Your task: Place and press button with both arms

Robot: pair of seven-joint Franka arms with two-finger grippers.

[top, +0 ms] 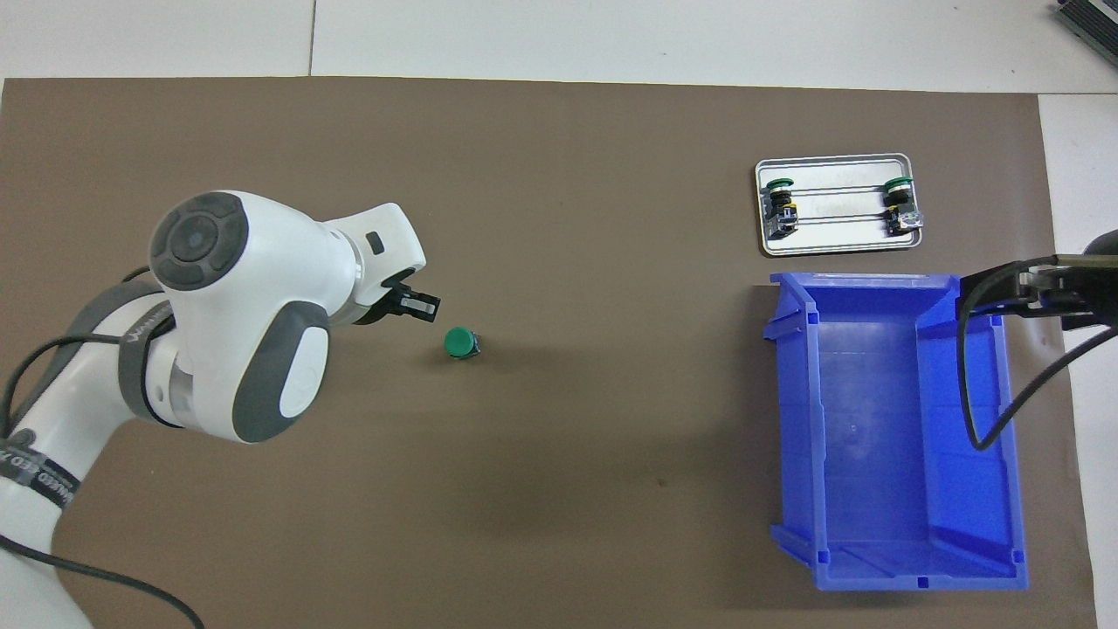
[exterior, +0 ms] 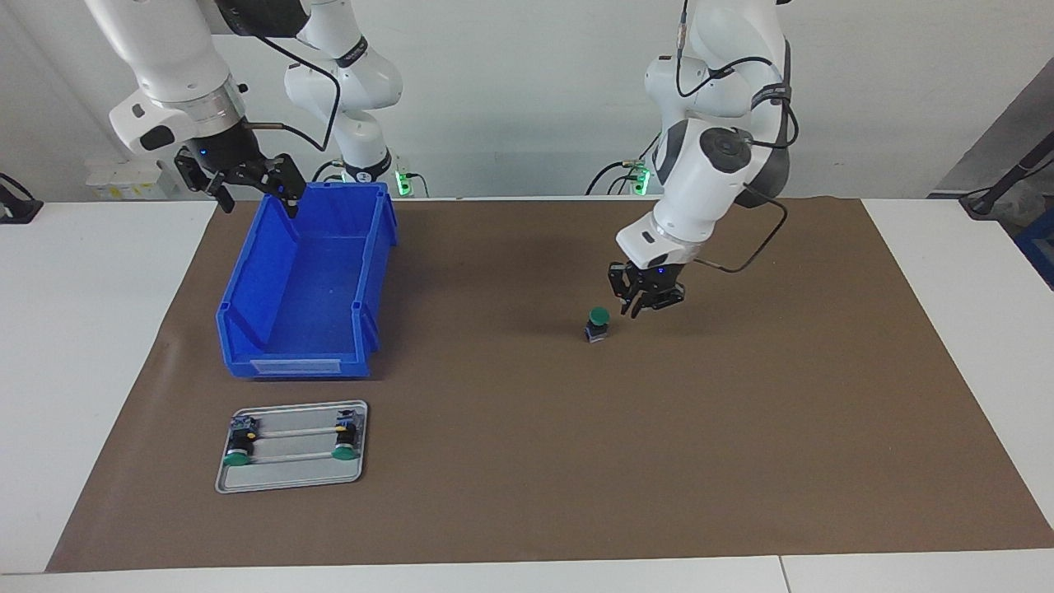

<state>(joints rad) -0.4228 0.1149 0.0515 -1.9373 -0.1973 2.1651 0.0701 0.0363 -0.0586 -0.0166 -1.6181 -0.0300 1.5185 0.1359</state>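
While the brown mat (exterior: 741, 461) fills most of the frame, the blue bin (exterior: 305, 288) stands at centre left of the facing view, with the metal tray (exterior: 290, 476) at lower left below it, carrying two more green-capped buttons (exterior: 346, 450). At upper left the right gripper (exterior: 251, 191) hangs over the bin's upper rim, its jaws spread wide and holding nothing. Near frame centre the left gripper (exterior: 645, 306) hovers just beside the button, a little above it and clear of it, its fingers slightly parted and empty. Upright on the mat stands the button (exterior: 598, 323), green cap up.
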